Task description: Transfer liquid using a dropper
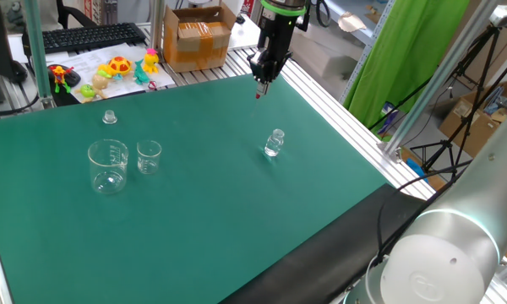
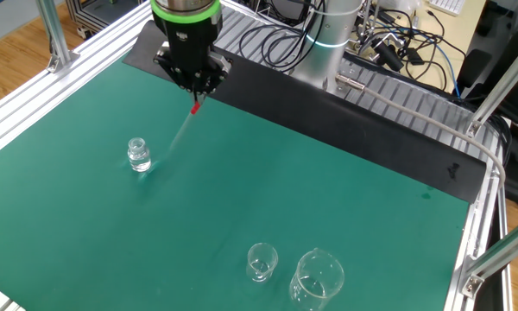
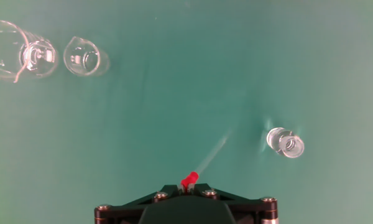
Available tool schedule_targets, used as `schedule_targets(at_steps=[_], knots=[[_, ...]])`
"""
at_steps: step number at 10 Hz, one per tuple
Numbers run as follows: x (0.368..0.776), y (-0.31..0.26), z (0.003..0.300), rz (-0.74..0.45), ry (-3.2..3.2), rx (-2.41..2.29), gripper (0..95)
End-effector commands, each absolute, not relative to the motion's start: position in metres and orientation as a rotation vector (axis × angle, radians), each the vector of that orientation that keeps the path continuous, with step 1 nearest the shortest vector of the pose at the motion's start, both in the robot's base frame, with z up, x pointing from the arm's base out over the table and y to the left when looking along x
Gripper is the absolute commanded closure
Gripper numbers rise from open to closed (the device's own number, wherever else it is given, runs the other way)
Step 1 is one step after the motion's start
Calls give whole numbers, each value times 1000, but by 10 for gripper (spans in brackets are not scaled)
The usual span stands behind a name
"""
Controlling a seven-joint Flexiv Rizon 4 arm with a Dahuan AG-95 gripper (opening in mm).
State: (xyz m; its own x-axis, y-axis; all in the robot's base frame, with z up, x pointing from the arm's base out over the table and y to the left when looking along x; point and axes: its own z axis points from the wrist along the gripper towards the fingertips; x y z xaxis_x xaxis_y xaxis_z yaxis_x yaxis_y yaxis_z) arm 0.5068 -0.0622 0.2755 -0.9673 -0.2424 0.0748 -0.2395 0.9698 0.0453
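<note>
Two beakers (image 1: 108, 165) (image 1: 149, 157), small bottle (image 1: 275, 143) (contents unclear), claw (image 2: 194, 93) clamped on dropper (image 2: 183, 131).

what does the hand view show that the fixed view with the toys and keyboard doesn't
Only the hand view: the dropper's clear stem slanting toward the small bottle, whose open mouth shows from above.
Only that fixed view: the arm above the jaws, a small clear cap, toys, keyboard, cardboard box.
Both: red bulb, two beakers, green mat.
</note>
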Motion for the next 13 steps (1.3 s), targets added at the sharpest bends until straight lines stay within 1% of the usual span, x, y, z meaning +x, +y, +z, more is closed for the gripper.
schedule_targets(at_steps=[1,3,9,12,13], knots=[[507,-62,276,-65,-3057,344,950],[507,-62,276,-83,-3059,304,950],[507,-62,276,-59,-3078,62,950],[507,-62,276,-52,-3057,101,950],[504,-62,271,-66,-3038,118,950]])
